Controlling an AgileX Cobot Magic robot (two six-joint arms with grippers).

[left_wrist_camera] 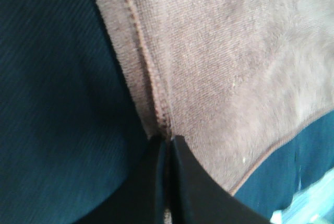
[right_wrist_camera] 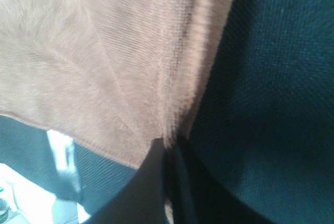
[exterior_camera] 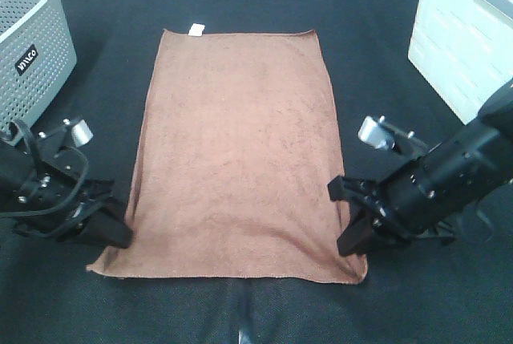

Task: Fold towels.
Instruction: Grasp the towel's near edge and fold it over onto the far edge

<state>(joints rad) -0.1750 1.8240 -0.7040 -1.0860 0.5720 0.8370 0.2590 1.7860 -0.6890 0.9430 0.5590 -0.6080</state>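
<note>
Towel [exterior_camera: 240,151] pinched by grippers [exterior_camera: 120,233] [exterior_camera: 349,241] — basket [exterior_camera: 36,47] contents hidden.

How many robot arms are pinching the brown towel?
2. The left gripper has its jaws shut on the towel at the left edge near the front corner; the right gripper pinches the right edge near its front corner. No others appear hidden.

Left arm [exterior_camera: 40,184] sits low, angled inward; left gripper [left_wrist_camera: 168,143] has its jaws pressed together on the hem of the towel [exterior_camera: 240,143]; right arm [exterior_camera: 449,172] mirrors it; right gripper [right_wrist_camera: 169,143] likewise pinches the opposite edge.
</note>
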